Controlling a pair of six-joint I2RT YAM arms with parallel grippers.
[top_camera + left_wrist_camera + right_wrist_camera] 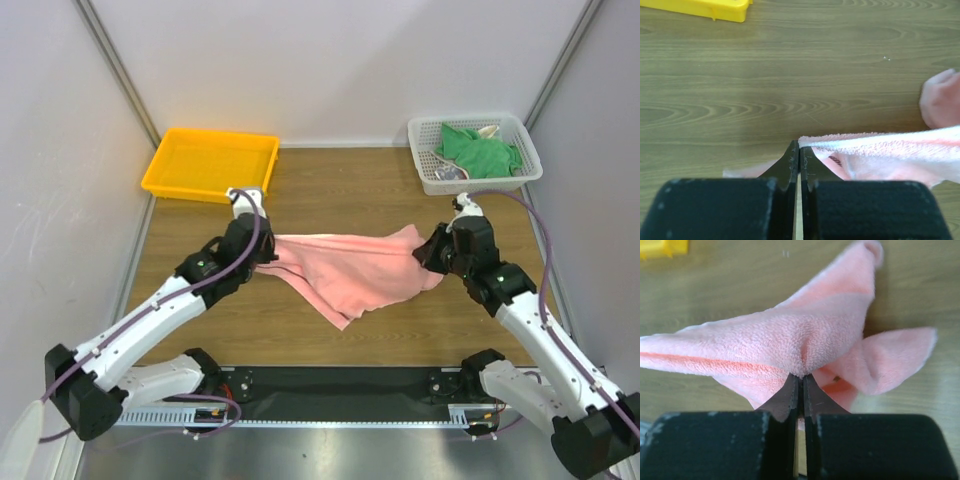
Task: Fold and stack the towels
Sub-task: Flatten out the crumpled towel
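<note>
A salmon-pink towel (350,268) stretches across the middle of the wooden table between both arms. My left gripper (266,252) is shut on its left corner; in the left wrist view the jaws (799,146) pinch the towel's edge (880,147). At the other end my right gripper (432,252) is shut on the right corner, where bunched pink cloth (790,340) rises from the closed tips (801,376). A green towel (480,152) lies in the white mesh basket (430,178) at the back right, with a bit of patterned cloth (450,172) beside it.
A yellow plastic tray (165,178) stands at the back left, its corner seen as the tray (715,10) in the left wrist view. Grey walls close in the table on three sides. A black base rail (340,385) runs along the near edge.
</note>
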